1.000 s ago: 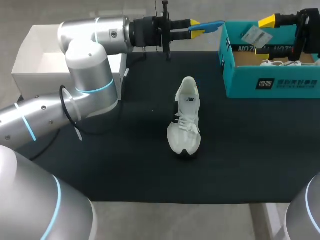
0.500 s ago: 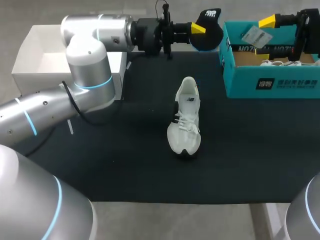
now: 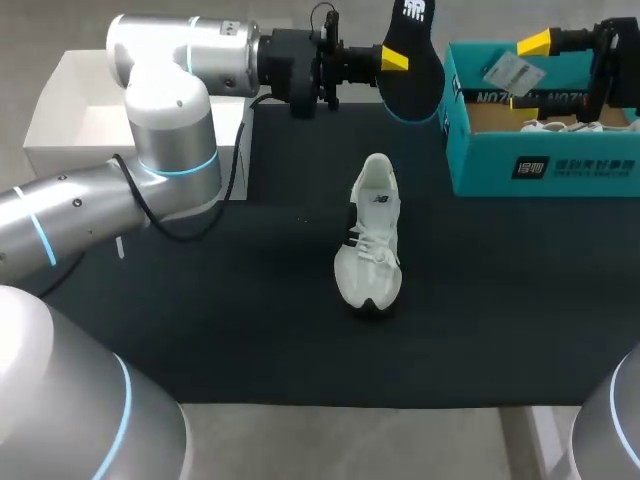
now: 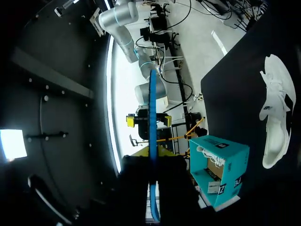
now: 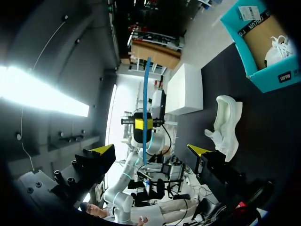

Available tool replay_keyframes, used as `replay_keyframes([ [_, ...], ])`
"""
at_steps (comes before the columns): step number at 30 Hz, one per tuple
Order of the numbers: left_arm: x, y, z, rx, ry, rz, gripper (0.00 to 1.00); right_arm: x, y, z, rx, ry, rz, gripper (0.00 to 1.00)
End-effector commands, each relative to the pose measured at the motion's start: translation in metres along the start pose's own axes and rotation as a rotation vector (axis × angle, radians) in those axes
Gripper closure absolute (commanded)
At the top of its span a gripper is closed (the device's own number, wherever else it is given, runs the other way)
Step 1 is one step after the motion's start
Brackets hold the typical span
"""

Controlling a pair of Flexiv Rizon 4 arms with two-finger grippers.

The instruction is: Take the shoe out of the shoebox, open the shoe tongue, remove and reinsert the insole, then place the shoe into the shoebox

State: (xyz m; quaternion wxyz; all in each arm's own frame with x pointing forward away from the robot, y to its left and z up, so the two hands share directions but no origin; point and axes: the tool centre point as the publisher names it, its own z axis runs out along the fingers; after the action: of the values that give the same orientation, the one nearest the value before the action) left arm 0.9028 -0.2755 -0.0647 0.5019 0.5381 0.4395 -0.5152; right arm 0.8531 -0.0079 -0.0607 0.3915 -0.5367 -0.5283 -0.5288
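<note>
A white shoe [image 3: 370, 236] lies on the black table mat, toe toward the near edge; it also shows in the left wrist view [image 4: 275, 117] and the right wrist view [image 5: 226, 124]. My left gripper [image 3: 393, 58] is shut on the black insole with a blue rim [image 3: 412, 58], held in the air behind the shoe, beside the teal shoebox [image 3: 545, 165]. In the left wrist view the insole [image 4: 152, 136] runs edge-on out of my gripper [image 4: 152, 162]. My right gripper [image 3: 532, 60] hovers open over the shoebox, fingers [image 5: 104, 150] wide apart and empty, facing the insole [image 5: 147, 94].
Inside the shoebox lie another white shoe [image 3: 560, 126] and a paper tag [image 3: 512, 72]. A white open box [image 3: 70, 125] stands at the back left of the table. Black mat surrounds the shoe on all sides.
My left wrist has turned, bringing the insole from flat and edge-on to upright with its black face showing. The shoe and my right arm have stayed put.
</note>
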Motion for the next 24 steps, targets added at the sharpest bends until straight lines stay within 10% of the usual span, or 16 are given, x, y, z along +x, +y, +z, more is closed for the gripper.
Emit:
replay_keyframes([
  [1, 0.009, -0.010, -0.001, -0.031, -0.047, 0.005, 1.00, 0.000, 0.000, 0.001, -0.001, -0.001, 0.000, 0.00],
  [24, 0.024, -0.003, 0.018, -0.045, 0.009, 0.016, 1.00, 0.005, 0.013, 0.029, 0.047, -0.040, -0.076, 0.00],
])
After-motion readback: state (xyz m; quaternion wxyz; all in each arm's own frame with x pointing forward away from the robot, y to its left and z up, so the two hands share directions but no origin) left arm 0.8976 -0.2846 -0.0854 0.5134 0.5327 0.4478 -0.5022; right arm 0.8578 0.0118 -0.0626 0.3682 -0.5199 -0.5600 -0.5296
